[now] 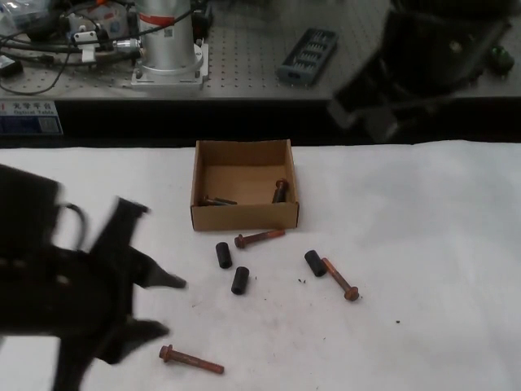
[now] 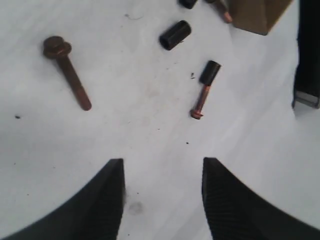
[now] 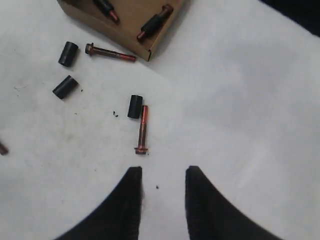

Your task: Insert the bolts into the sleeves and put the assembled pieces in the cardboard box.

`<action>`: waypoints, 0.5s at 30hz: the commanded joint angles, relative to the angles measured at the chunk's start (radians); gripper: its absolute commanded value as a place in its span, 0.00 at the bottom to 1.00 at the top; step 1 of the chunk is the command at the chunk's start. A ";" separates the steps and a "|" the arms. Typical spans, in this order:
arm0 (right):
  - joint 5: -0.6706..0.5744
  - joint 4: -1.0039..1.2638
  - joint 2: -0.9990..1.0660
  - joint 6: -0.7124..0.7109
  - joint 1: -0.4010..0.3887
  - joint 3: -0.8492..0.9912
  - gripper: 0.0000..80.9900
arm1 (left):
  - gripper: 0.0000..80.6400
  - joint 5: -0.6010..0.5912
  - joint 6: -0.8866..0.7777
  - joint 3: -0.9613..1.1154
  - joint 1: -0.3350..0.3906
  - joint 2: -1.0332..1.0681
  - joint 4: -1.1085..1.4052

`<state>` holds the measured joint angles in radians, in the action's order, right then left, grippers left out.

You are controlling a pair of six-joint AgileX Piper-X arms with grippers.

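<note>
Lying at the high view's lower middle, the coppery flanged steel bolt [image 1: 194, 362] looks stiff, light, roll-prone; I'd pinch mid-shank. Left gripper [image 2: 162, 167] and right gripper [image 3: 162, 172] gape empty.

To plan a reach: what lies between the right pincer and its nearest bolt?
Only bare white sheet, in the right wrist view, from right pincer to bolt.

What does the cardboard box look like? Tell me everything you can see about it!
The cardboard box is plain brown and open on top, with no flaps showing. It stands upright on the white sheet, near the sheet's far edge. Inside lie one assembled piece near its front left corner and another assembled piece by its right wall, each a bolt in a black sleeve. Nothing grips the box.
</note>
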<state>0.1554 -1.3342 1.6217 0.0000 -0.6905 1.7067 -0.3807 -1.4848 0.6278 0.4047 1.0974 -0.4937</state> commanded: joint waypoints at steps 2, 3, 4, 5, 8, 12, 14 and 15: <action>-0.134 0.255 -0.170 0.000 0.028 -0.285 0.27 | 0.44 0.076 -0.138 0.001 0.073 0.146 0.116; -0.155 0.336 -0.216 0.020 0.027 -0.353 0.27 | 0.44 0.082 -0.140 0.003 0.073 0.169 0.122; -0.183 0.401 -0.254 0.040 0.027 -0.417 0.27 | 0.44 0.086 -0.139 0.006 0.073 0.189 0.121; -0.197 0.480 -0.301 0.069 0.027 -0.476 0.27 | 0.44 0.087 -0.139 0.009 0.073 0.208 0.121; -0.220 0.674 -0.416 0.125 0.027 -0.608 0.27 | 0.44 0.102 -0.147 0.026 0.073 0.256 0.121; -0.245 0.816 -0.510 0.157 0.027 -0.718 0.27 | 0.43 0.118 -0.147 0.062 0.073 0.311 0.103; -0.243 0.826 -0.528 0.161 0.027 -0.751 0.27 | 0.39 0.130 -0.147 0.090 0.073 0.343 0.066; -0.240 0.826 -0.528 0.165 0.027 -0.766 0.27 | 0.38 0.132 -0.147 0.100 0.073 0.358 0.056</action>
<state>-0.0936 -0.5591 1.1051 0.1410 -0.6671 0.9716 -0.2826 -1.6170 0.6737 0.4715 1.4133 -0.3904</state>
